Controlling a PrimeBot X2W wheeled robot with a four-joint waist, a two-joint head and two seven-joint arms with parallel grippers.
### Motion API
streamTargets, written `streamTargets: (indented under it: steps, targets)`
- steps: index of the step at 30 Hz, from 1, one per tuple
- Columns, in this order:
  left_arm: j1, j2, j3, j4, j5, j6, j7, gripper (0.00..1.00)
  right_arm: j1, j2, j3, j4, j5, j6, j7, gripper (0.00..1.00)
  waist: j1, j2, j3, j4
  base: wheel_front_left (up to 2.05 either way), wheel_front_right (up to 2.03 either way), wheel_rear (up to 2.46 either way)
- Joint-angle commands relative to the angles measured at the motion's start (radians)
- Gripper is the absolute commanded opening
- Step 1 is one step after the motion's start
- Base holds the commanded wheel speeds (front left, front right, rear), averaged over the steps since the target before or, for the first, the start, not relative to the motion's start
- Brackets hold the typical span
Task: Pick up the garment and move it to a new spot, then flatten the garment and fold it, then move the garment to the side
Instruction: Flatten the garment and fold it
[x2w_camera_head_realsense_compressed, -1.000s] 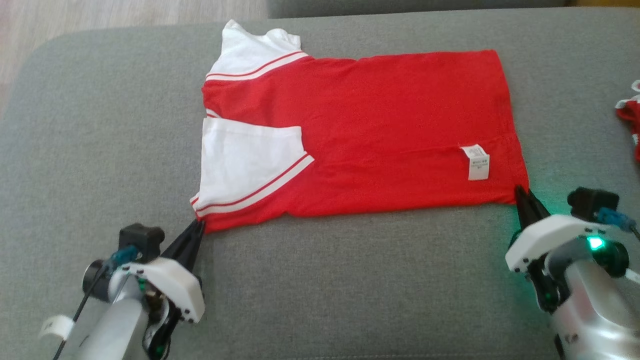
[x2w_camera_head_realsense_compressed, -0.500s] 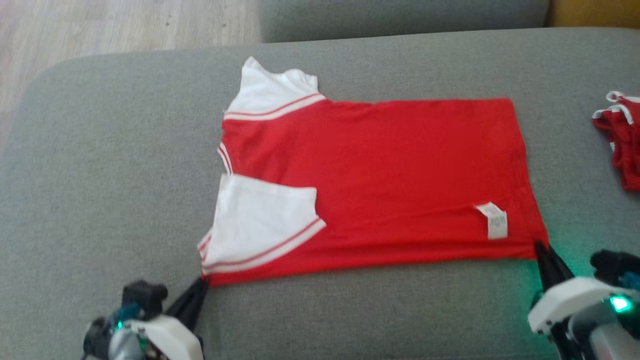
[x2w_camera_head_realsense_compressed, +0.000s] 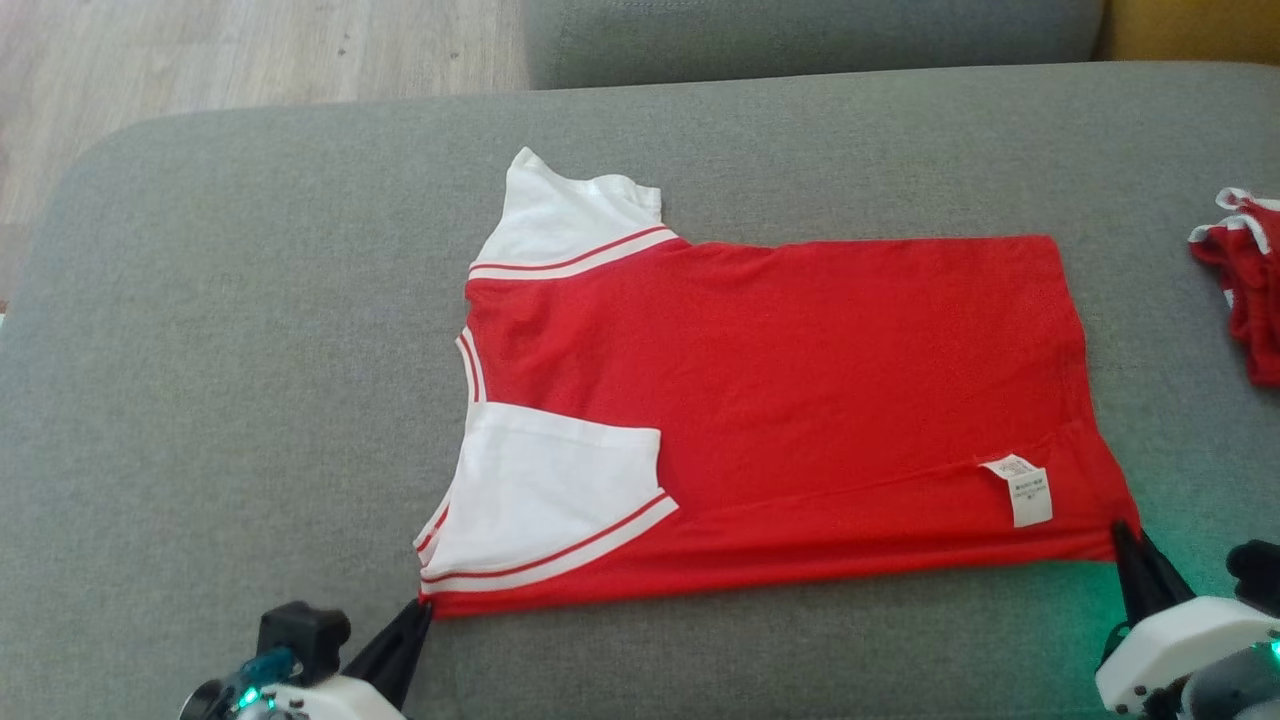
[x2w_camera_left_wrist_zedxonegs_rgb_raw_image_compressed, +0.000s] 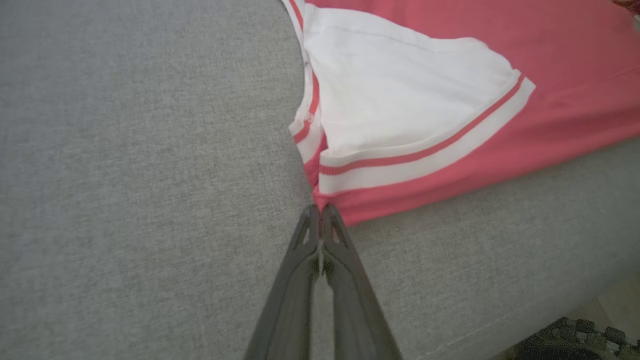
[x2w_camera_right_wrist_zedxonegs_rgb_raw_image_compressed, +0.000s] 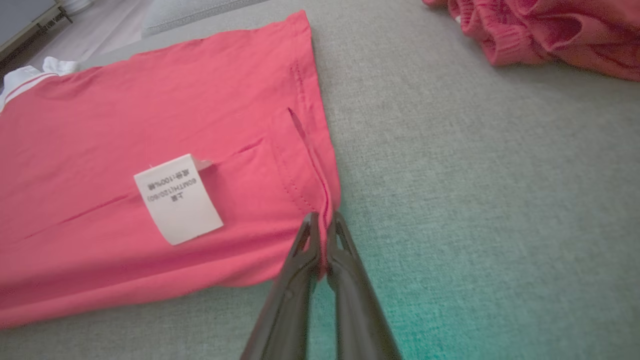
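– Red shirt (x2w_camera_head_realsense_compressed: 800, 400), white sleeves, laid flat on the grey sofa seat (x2w_camera_head_realsense_compressed: 250, 350): collar end toward the left edge, hem toward the right. What has been altered?

– It has been drawn away from the far edge, toward the near one. More bare seat is now seen beyond it. Its far hem corner, earlier set farther back than the pile of red clothes (x2w_camera_head_realsense_compressed: 1245, 290) at the right edge, is now found level with that pile. The camera has been tilted as well, so part of the shift is only apparent.

– And the jaws?

– Both pairs are clenched on the shirt. The near left corner, under the folded-in white sleeve (x2w_camera_head_realsense_compressed: 550, 500), is pinched by the left jaws. The near hem corner, just beside the white label (x2w_camera_head_realsense_compressed: 1030, 492), is pinched by the right jaws.

– Has the cloth been disturbed?

– A slight crease has been raised by the label, running toward the held hem corner. Otherwise it is kept smooth.

– What is meant for the task?

– The move to a new spot is judged to be under way. Flattening is being helped by the drag. The main fold is not yet made.
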Motion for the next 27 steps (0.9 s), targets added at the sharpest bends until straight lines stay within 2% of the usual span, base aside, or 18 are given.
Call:
streamTargets:
  steps: [1,2,4,7,11,14,17,22,23,27]
  targets:
    - [-0.036,0.028,0.039,-0.024,0.002,0.016,0.006,0.00,0.005,-0.014,-0.005,-0.046,-0.013,0.007,0.006,0.70,0.0000,0.0000,0.002,0.001,0.00,0.00,0.00]
    - [-0.040,0.027,0.036,-0.025,0.004,0.017,0.012,0.19,0.009,-0.007,-0.012,-0.056,-0.017,0.007,0.012,1.00,0.0000,0.0000,0.002,0.002,0.00,0.00,0.00]
    - [-0.046,0.022,0.030,-0.025,0.003,0.021,0.028,1.00,0.019,0.003,-0.024,-0.077,-0.026,0.007,0.022,1.00,0.0000,0.0000,0.004,0.002,0.00,0.00,0.00]
    - [-0.051,0.017,0.019,-0.043,-0.015,0.009,0.064,1.00,0.030,0.009,-0.042,-0.122,-0.037,0.007,0.028,1.00,0.0000,0.0000,0.006,-0.002,0.00,0.00,0.00]
    - [-0.106,0.023,0.032,-0.146,-0.017,0.014,0.088,1.00,0.032,0.024,-0.056,-0.198,-0.057,0.007,0.037,1.00,0.0000,0.0000,0.019,-0.020,0.00,0.00,0.00]
    - [-0.212,0.043,0.049,-0.229,-0.002,0.007,0.115,1.00,0.017,0.037,-0.045,-0.241,-0.069,0.007,0.035,1.00,0.0000,0.0000,0.043,-0.038,0.00,0.00,0.00]
    - [-0.377,0.077,0.066,-0.254,0.016,-0.028,0.161,1.00,-0.007,0.045,-0.012,-0.266,-0.081,0.007,0.027,1.00,0.0000,0.0000,0.081,-0.060,0.00,0.00,0.00]
    - [-0.700,0.110,0.053,-0.112,0.002,-0.094,0.266,1.00,-0.078,0.054,0.047,-0.275,-0.089,0.007,-0.002,1.00,0.0000,0.0000,0.161,-0.113,0.00,0.00,0.00]
    - [-0.700,0.110,0.053,-0.112,0.002,-0.094,0.266,1.00,-0.078,0.054,0.047,-0.275,-0.089,0.007,-0.002,1.00,0.0000,0.0000,0.161,-0.113,0.00,0.00,0.00]
    - [-0.926,0.136,-0.013,0.088,-0.031,-0.112,0.355,1.00,-0.141,0.054,0.092,-0.279,-0.087,0.007,-0.018,1.00,0.0000,0.0000,0.231,-0.163,0.00,0.00,0.00]
